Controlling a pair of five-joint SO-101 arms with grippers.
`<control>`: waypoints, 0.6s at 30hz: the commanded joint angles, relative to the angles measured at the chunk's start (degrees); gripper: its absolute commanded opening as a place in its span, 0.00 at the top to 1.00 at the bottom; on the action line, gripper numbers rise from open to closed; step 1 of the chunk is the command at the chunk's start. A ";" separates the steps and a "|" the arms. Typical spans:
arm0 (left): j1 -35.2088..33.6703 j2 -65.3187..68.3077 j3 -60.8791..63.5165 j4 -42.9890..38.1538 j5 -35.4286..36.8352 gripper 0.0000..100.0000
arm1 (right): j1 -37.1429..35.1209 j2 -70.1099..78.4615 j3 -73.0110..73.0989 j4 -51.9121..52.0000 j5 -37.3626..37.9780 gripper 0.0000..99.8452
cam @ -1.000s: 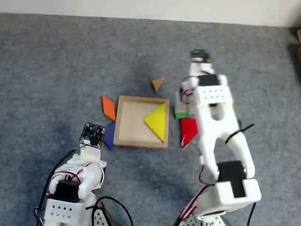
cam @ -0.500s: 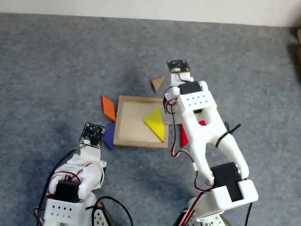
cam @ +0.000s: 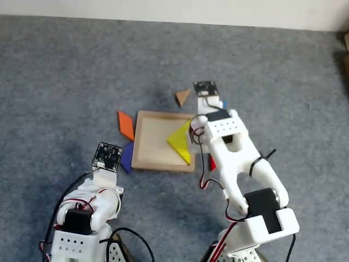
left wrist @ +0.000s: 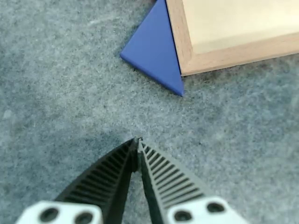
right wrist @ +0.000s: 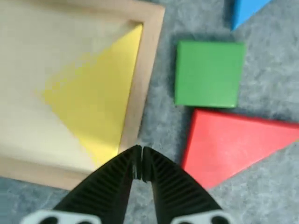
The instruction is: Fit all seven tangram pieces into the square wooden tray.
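Observation:
The square wooden tray (cam: 143, 143) holds a yellow triangle (cam: 181, 142). My right gripper (right wrist: 139, 153) is shut and empty, above the tray's right rim (right wrist: 145, 65), beside the yellow triangle (right wrist: 93, 100). Just outside that rim lie a green square (right wrist: 209, 73), a red triangle (right wrist: 233, 140) and a light blue triangle (right wrist: 245, 8). My left gripper (left wrist: 137, 142) is shut on nothing over the carpet, short of a dark blue triangle (left wrist: 156, 51) that touches the tray's corner (left wrist: 219, 56). An orange parallelogram (cam: 126, 125) lies left of the tray, a brown triangle (cam: 182, 96) beyond it.
Grey carpet covers the whole work surface. My right arm (cam: 232, 147) stretches over the tray's right side and hides most of the red triangle (cam: 211, 162). My left arm (cam: 92, 202) sits at the lower left. Open carpet lies to the far left and far right.
My right arm has swung left, from over the green and red pieces to the tray's right rim, and now covers them in the high view. The left arm has not moved.

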 commanded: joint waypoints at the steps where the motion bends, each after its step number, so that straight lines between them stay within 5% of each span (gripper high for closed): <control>1: -0.48 -1.89 1.10 0.26 -0.44 0.99 | 3.38 -3.21 1.80 -2.95 0.53 0.98; 6: -0.48 -1.89 1.10 0.26 -0.44 0.99 | 8.04 -3.21 5.67 -2.86 0.79 0.98; 11: -0.48 -1.89 1.10 0.26 -0.44 0.99 | 13.49 -3.74 8.57 -1.89 8.88 0.98; 18: -0.48 -1.89 1.10 0.26 -0.44 0.99 | 17.45 -5.49 5.76 8.31 14.15 0.98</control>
